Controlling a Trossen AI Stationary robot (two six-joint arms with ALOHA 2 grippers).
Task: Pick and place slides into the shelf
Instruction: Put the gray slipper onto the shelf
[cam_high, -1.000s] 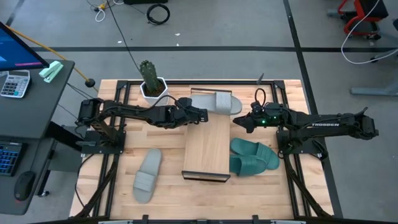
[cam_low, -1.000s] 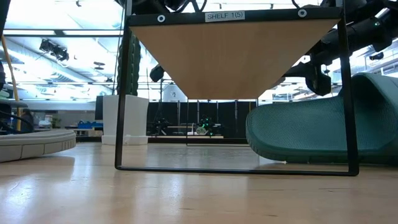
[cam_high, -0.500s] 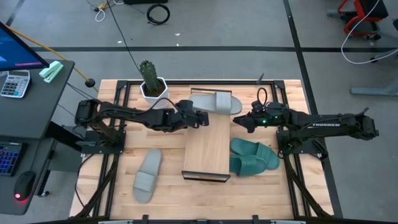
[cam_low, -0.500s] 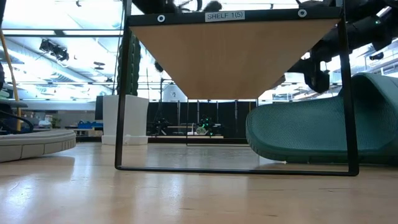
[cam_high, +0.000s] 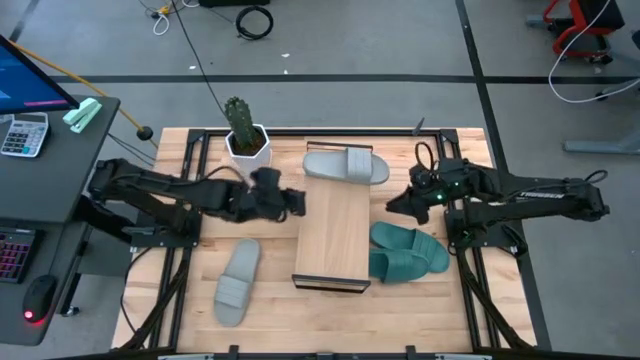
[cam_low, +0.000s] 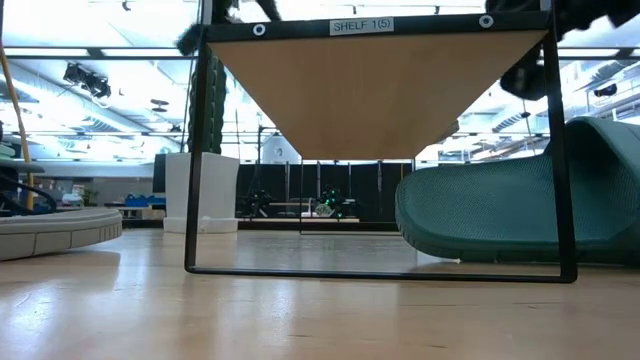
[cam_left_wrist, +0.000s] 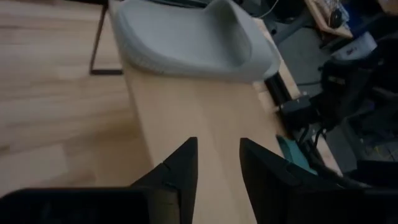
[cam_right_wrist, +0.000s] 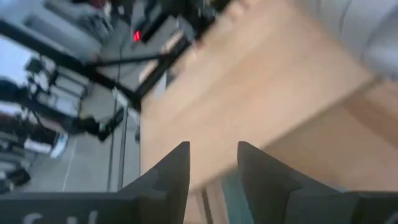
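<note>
The shelf (cam_high: 335, 240) stands mid-table, a long light wood board on a thin dark frame. One light grey slide (cam_high: 345, 165) lies sole-down across its far end and shows in the left wrist view (cam_left_wrist: 186, 37). The second grey slide (cam_high: 237, 280) lies on the table near the left. The teal pair (cam_high: 405, 252) lies side by side right of the shelf. My left gripper (cam_high: 297, 200) is open, left of the shelf and short of the grey slide. My right gripper (cam_high: 391, 205) is open, right of the shelf, just beyond the teal pair.
A potted cactus (cam_high: 245, 140) stands at the far edge, left of the shelf. Bare slatted tabletop lies between the shelf and the near grey slide. In the low view the shelf's underside (cam_low: 370, 90) spans the top, with a teal slide (cam_low: 520, 210) to its right.
My left gripper has drawn back from the grey slide on the shelf, moving toward the table's left and slightly near, clear of the board's edge. My right gripper has shifted a little toward the right and near. The grey slide stays where it was on the shelf.
</note>
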